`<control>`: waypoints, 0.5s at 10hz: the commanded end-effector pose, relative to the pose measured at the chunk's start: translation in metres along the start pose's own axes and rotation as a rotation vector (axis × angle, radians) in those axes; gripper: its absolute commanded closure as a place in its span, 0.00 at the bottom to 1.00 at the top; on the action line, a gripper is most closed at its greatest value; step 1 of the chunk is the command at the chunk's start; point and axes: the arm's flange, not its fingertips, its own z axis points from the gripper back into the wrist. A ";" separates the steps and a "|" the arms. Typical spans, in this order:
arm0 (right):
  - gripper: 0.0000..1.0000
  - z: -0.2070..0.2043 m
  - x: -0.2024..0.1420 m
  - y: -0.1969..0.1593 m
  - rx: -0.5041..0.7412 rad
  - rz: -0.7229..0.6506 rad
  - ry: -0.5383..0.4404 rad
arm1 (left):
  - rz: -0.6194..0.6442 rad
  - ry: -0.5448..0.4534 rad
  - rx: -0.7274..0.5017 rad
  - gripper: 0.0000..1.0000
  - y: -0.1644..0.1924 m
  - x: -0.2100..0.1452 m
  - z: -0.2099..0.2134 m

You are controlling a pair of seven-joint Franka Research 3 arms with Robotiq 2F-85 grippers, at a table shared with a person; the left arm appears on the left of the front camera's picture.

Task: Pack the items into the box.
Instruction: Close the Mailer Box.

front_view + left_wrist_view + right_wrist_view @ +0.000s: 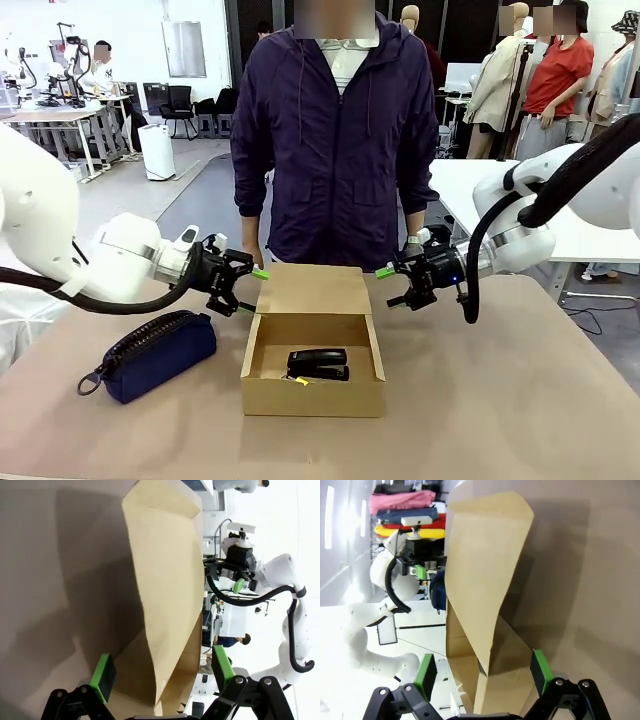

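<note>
Tan cardboard box [313,398] at the middle of the brown table [500,400], open, with its flap lid [313,290] standing up along the far side. Inside, on the box floor: black stapler [318,364] lying flat, and touching its near edge a sliver of yellow pen [299,380], mostly hidden by the front wall.

At the lid's upper left corner, left claw [245,290] hovering above the table, jaws spread wide, gripping nothing. In its wrist view, green pads [102,677] well apart, with the flap's edge seen between them; contact not clear.

At the lid's upper right corner, right claw [392,287] in a mirrored pose, likewise wide open and empty, upper fingertip just beside the flap.

Left of the box, navy zipped pouch [160,355] on the table, near but not touching, ring pull pointing to the near left.

Behind the box, at the far side, person [335,140] in a dark purple jacket, standing.
</note>
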 end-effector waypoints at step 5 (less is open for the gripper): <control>0.00 -0.034 0.039 -0.008 0.123 0.039 0.017 | -0.079 0.086 -0.077 0.00 0.002 0.011 -0.025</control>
